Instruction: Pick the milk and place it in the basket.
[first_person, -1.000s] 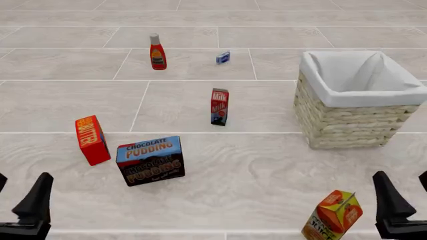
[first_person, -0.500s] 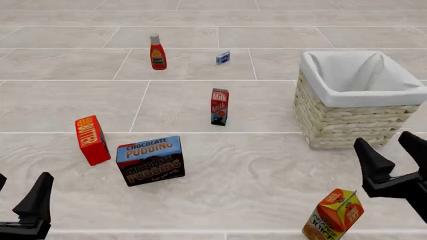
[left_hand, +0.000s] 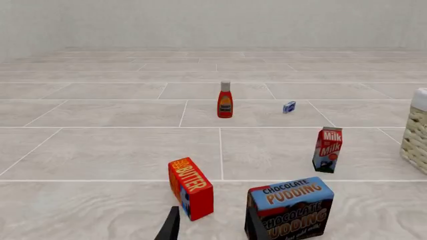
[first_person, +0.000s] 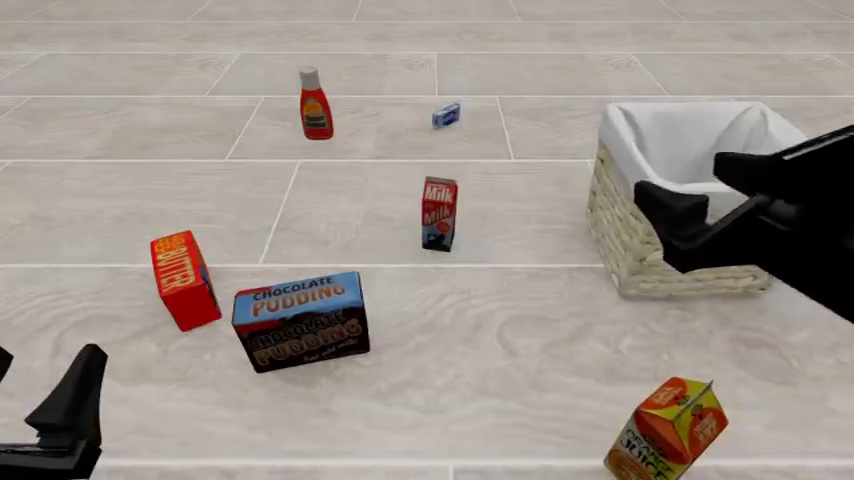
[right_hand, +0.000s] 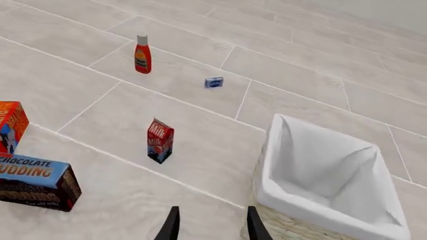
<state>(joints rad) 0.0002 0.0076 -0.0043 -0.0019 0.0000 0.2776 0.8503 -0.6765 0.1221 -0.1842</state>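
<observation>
The milk (first_person: 439, 213) stands upright mid-table, long axis vertical, well apart from the basket (first_person: 627, 225) at its 3 o'clock. The right gripper (first_person: 710, 203), jaws apart and empty, hovers there, clearly nearer; from it the carton lies toward 9 o'clock.

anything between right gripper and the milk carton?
Nothing: bare tiled floor separates the open right gripper from the upright red-topped milk carton, clearest in the front view; the wicker basket sits beyond the gripper, to its right.
</observation>
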